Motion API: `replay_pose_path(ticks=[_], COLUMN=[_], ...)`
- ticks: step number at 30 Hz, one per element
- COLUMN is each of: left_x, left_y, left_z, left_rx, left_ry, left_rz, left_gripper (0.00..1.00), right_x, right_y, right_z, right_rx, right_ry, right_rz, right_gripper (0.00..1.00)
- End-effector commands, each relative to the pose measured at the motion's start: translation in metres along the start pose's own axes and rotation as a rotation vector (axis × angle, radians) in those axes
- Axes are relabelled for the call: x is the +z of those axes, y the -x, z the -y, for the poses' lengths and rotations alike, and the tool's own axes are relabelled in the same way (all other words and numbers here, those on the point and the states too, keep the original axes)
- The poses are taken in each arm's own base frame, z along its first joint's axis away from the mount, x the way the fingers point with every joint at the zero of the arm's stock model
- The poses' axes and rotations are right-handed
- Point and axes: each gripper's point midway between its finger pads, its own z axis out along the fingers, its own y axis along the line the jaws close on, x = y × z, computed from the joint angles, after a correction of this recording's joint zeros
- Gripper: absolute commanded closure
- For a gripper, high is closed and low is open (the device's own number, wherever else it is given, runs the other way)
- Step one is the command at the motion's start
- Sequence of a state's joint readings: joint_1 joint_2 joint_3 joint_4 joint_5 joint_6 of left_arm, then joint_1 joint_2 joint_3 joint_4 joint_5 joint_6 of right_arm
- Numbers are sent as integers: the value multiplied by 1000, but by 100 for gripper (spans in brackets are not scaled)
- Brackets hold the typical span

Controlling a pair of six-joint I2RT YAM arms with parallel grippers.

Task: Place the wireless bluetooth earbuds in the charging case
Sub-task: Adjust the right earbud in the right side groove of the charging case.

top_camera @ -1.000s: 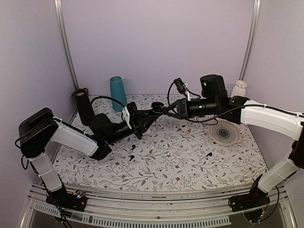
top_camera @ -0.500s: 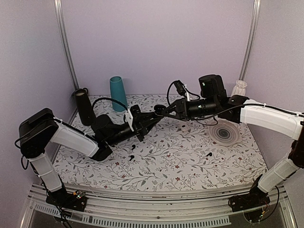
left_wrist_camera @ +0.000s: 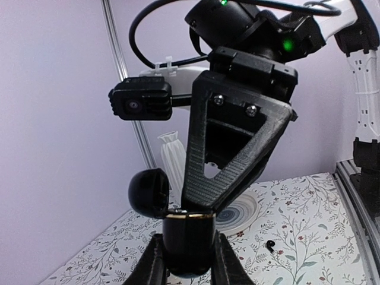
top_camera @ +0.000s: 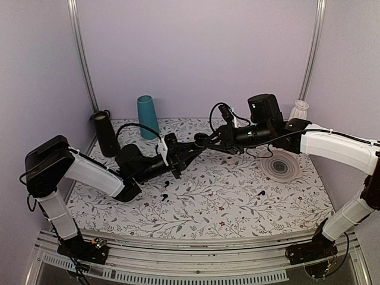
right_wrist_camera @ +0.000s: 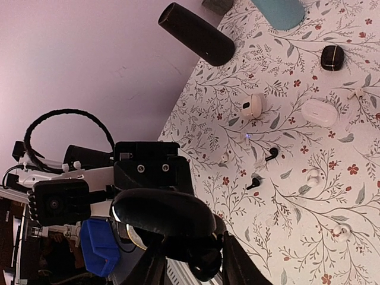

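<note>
The charging case, glossy black with a gold rim, stands upright in my left gripper, which is shut on its body. Its lid hangs open to the left. My right gripper meets it in mid-air above the table's middle. The right gripper's fingers stand slightly open, straddling the case's mouth under the lid. Two black earbuds lie loose on the cloth below the left gripper. A third black earbud lies to the right.
A black cylinder and a teal cup stand at the back left. A striped plate and a white vase are at the back right. White cases, a small squarer black case and white earbuds lie scattered.
The right gripper's fingers have parted a little at the case. Both grippers and the held case have shifted slightly toward the front.
</note>
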State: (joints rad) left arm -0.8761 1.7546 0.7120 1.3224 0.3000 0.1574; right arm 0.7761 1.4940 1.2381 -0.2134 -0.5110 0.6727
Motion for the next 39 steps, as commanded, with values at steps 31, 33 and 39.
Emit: replay_pose_path(ticks=[31,33,39], left_x=[2,1,-2], left_y=[16,20,29], left_z=[1,-1,-6], left_rx=[-120,-133,-162], left_ry=[-17,-22,-27], left_rz=[124,140,178], left_gripper=[100,100,100], right_x=[-12,-13,-14], right_y=[3,4,4], right_z=[-22,-23,-24], right_rx=[-82,-95,-127], right_ry=[9,11,16], right_rz=[-32,-29,-24], right_gripper=[57,56,53])
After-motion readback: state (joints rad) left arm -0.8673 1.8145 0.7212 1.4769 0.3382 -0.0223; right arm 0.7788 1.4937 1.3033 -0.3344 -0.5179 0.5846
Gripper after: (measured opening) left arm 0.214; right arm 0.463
